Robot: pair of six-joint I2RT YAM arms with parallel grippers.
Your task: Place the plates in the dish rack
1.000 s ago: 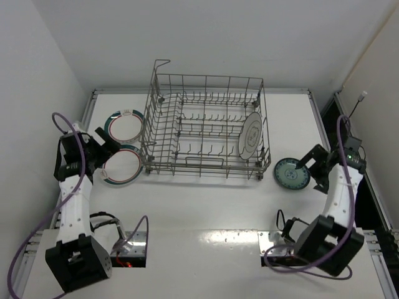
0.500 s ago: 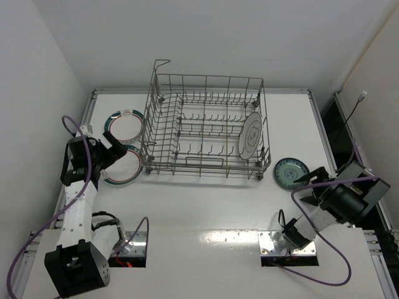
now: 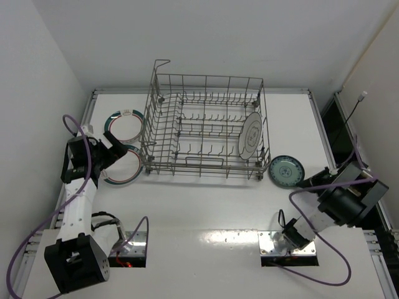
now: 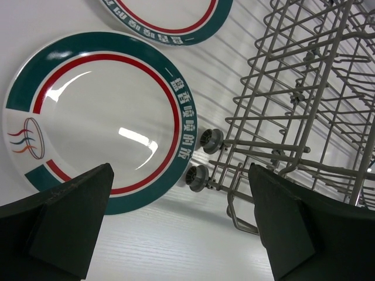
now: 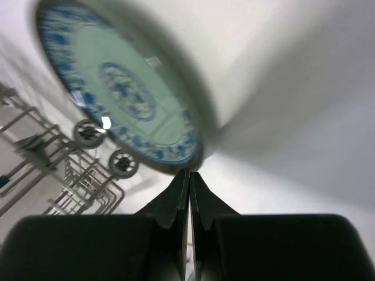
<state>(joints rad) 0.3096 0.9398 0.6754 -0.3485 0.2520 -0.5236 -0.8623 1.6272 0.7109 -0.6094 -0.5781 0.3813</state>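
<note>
The dish rack (image 3: 206,163) stands at the table's middle back, with a white plate (image 3: 251,135) upright at its right end. Two green-and-red-rimmed plates lie flat to its left, one far (image 3: 124,125), one near (image 3: 124,167). My left gripper (image 3: 115,152) hangs open over the near plate (image 4: 99,117), close to the rack's wheeled corner (image 4: 202,158). The small teal plate (image 3: 287,171) lies right of the rack. My right gripper (image 5: 188,172) is shut with nothing between its fingers, and its tips touch the rim of the teal plate (image 5: 123,99).
White walls close in the table on the left, back and right. The rack's small wheels (image 5: 88,132) sit just beyond the teal plate. Cables loop beside both arm bases at the near edge.
My right gripper has gone from open to shut, and its arm dropped low. The teal plate slid slightly left toward the rack. The left arm shifted a little.
</note>
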